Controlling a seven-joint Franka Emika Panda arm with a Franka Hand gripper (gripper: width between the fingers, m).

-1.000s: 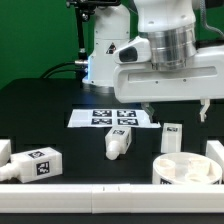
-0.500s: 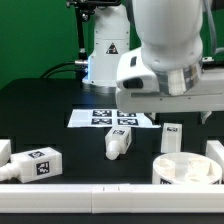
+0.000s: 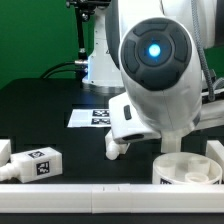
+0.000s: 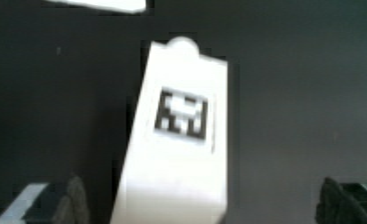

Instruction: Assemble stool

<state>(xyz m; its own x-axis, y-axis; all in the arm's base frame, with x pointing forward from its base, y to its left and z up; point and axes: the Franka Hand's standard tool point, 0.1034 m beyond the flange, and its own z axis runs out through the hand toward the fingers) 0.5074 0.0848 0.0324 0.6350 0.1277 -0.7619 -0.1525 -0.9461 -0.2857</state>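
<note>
In the wrist view the gripper (image 4: 206, 203) is spread wide. Its two dark fingertips (image 4: 55, 200) show at either side of a white leg (image 4: 176, 160) with clear gaps between, so nothing is clamped.

The leg lies on its long side on the black surface (image 3: 60, 140), with its square tag (image 4: 185, 112) facing up. In the exterior view only one end of it shows below the arm, near the seat disc. The seat disc (image 3: 172, 166) sits just in front of it toward the exterior view's right. A second leg (image 3: 34, 164) lies well apart toward the exterior view's left.

The leg looks like a rigid block of moulded plastic — probably light, with no give and little risk of breaking. Its smooth white faces are likely slippery, so a light pinch could let it twist or slide out. The two long flat sides look like the best hold, with the fingers closing squarely across the narrow width near mid-length. That would keep the weight balanced — a grip close to either end would probably let the free end droop when lifted. The wrist picture is blurred, so finer detail at the leg's ends cannot be made out.
</note>
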